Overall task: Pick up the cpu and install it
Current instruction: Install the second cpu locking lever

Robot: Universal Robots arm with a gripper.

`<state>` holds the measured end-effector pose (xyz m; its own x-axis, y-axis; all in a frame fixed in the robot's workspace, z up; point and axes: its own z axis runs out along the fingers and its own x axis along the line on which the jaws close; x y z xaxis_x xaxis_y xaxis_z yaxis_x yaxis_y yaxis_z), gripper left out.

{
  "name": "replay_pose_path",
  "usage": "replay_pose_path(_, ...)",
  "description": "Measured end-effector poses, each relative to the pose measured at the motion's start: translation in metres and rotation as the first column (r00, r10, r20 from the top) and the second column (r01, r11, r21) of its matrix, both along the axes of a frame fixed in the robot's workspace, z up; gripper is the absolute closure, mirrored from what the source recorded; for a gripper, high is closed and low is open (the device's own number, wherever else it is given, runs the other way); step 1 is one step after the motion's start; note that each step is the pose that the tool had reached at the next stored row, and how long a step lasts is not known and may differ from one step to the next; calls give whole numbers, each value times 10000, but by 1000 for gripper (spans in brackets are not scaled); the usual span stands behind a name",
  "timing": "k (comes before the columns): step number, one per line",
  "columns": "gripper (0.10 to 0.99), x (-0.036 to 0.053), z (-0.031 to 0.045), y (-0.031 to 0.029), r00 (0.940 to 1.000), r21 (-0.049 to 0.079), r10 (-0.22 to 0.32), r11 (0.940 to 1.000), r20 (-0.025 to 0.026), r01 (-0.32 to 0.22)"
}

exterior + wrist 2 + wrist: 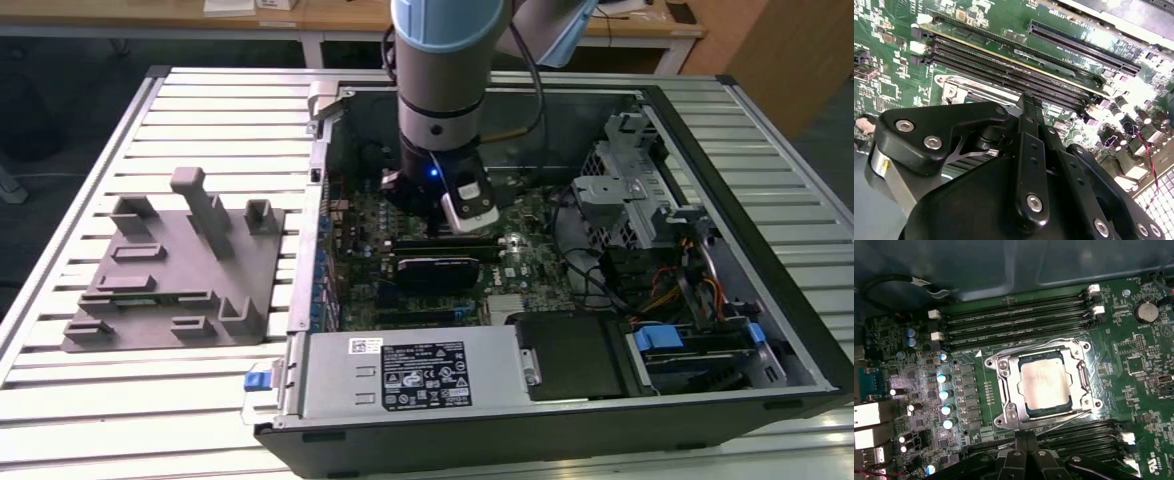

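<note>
The cpu (pixel 1045 386), a flat square chip with a silvery top, lies in the metal socket frame (pixel 1004 390) on the green motherboard. Mostly empty black memory slots (pixel 1014 320) run along both sides of the socket. My gripper (pixel 1026 441) hovers just off one edge of the socket, apart from the cpu, with its black fingers pressed together and nothing between them. In the second wrist view the gripper (pixel 1028 102) shows from behind, its fingertips over the socket's edge. In the exterior view the arm reaches down into the open computer case, and the gripper (pixel 461 228) is low over the board.
A grey plastic fixture (pixel 174 270) with upright posts stands on the slatted table at the exterior view's left. Inside the case are a black card (pixel 434 265), a power supply (pixel 400 370), a drive cage (pixel 627 190) and loose cables (pixel 681 290). Case walls (pixel 320 150) ring the board.
</note>
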<state>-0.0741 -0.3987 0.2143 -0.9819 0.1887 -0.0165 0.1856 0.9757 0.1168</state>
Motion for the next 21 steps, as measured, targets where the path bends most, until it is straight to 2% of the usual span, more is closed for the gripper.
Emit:
replay_pose_path(7, 980, -50, -38, -71, 10000, 504, 7, 9987, -1, -7)
replay_pose_path(13, 980, -56, -60, -159, 10000, 765, 18, 9971, 0, -18)
replay_pose_path(17, 980, -57, -79, -185, 10000, 1225, 34, 9925, 2, -34)
replay_pose_path(21, 980, -65, -111, -224, 10000, 1483, 46, 9889, 2, -46)
